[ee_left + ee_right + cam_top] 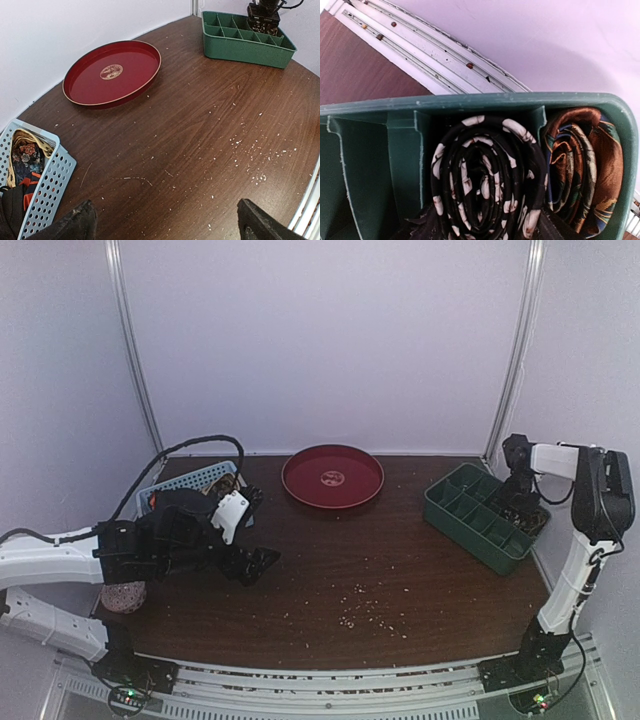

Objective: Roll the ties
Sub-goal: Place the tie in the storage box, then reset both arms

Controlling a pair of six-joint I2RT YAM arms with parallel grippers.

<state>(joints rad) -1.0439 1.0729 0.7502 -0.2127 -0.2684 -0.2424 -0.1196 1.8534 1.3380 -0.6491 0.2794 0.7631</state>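
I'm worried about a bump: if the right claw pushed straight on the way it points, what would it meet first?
The right claw would first meet the black-and-white rolled tie, standing in a compartment of the green organizer. The roll sits directly ahead and looks very close, though depth is unclear.

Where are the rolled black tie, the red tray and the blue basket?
rolled black tie (481,186), right wrist view, centre of the coil
red tray (136,62), left wrist view, bare floor right of its emblem
blue basket (48,190), left wrist view, perforated side wall

Open room across the middle and near edge. Plate (310,486) blocks mid far edge, organizer (463,532) far-right corner, basket (190,478) far-left corner, left gripper (169,222) near left edge.
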